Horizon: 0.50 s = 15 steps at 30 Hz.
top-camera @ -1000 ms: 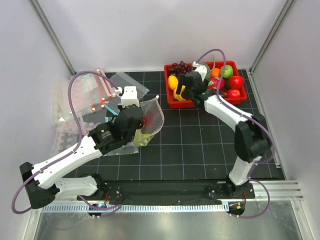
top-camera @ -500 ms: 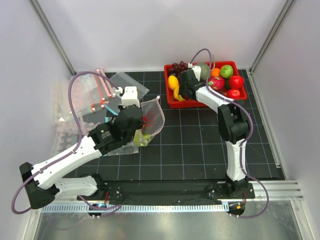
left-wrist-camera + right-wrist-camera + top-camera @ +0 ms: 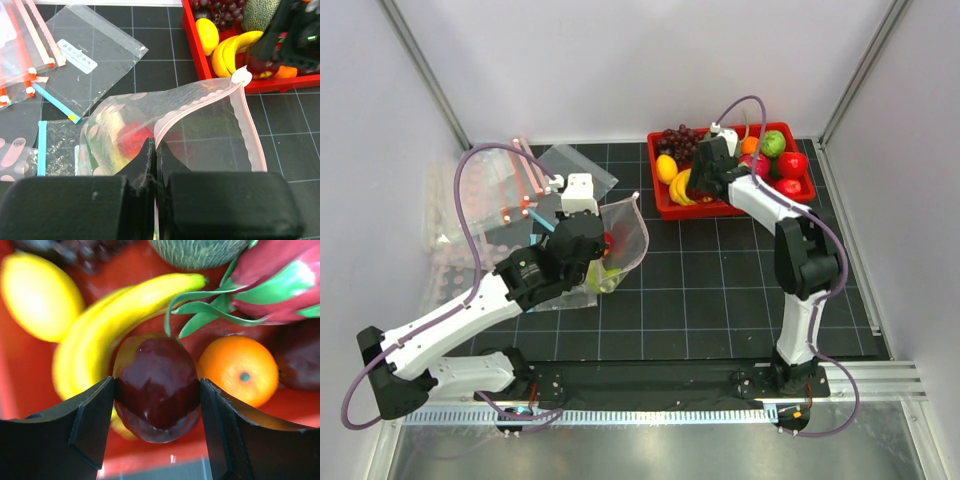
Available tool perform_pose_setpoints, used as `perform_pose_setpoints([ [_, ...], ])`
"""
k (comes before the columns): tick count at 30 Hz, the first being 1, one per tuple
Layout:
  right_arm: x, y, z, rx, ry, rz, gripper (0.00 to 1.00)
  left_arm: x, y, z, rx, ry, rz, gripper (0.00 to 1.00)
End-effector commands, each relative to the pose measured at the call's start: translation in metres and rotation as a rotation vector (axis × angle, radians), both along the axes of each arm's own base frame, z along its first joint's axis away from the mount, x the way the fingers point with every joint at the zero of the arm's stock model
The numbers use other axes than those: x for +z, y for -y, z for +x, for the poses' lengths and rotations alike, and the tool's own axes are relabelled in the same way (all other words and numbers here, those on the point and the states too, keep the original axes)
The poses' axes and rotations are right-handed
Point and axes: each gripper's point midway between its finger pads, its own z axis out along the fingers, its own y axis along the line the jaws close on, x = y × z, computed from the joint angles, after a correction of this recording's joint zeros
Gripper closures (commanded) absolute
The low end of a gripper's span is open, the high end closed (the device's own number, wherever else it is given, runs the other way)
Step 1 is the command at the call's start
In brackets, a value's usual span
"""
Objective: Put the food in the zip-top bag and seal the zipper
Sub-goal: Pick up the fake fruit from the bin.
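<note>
The zip-top bag (image 3: 200, 130) lies on the desk (image 3: 700, 290) left of the red tray (image 3: 692, 209), its mouth gaping toward the tray. Its zipper (image 3: 195, 102) runs as a long diagonal from my left fingers (image 3: 142, 167) up to the far right corner, then doubles back toward me along the other lip. My left fingers are clenched on that strip at its near end. A red fruit (image 3: 135, 140) and a green piece (image 3: 607, 280) sit inside, blurred by the plastic.

My left arm (image 3: 470, 310) reaches diagonally from its base, wrist over the bag. My right arm (image 3: 800, 260) stretches far forward, wrist bent left into the tray. There my right fingers (image 3: 92, 422) press both sides of a dark red apple (image 3: 157, 385). Its long axis runs along the gap between them, and it rests against a banana (image 3: 115, 320), beside an orange (image 3: 237, 370).

Overhead, the wrist hides this apple; only the right wrist camera shows it clearly. Likewise, only the left wrist camera shows the pinch on the zipper.
</note>
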Motion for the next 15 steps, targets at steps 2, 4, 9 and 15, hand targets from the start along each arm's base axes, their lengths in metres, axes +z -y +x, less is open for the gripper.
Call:
perform_pose_setpoints([
  [2,0.104,-0.006,-0.027,0.052,0.190,0.133,0.64,0.014,0.004,0.003,0.005,0.036,-0.068,1.00],
  [4,0.108,-0.013,-0.043,0.072,0.203,0.181,0.65,0.014,0.004,0.003,0.005,0.035,-0.068,1.00],
  [9,0.153,-0.041,-0.087,0.205,0.284,0.336,0.68,0.010,0.006,0.005,0.010,0.033,-0.058,1.00],
  [15,0.192,-0.082,-0.167,0.403,0.394,0.400,0.69,-0.004,0.023,0.009,-0.030,-0.003,-0.043,1.00],
])
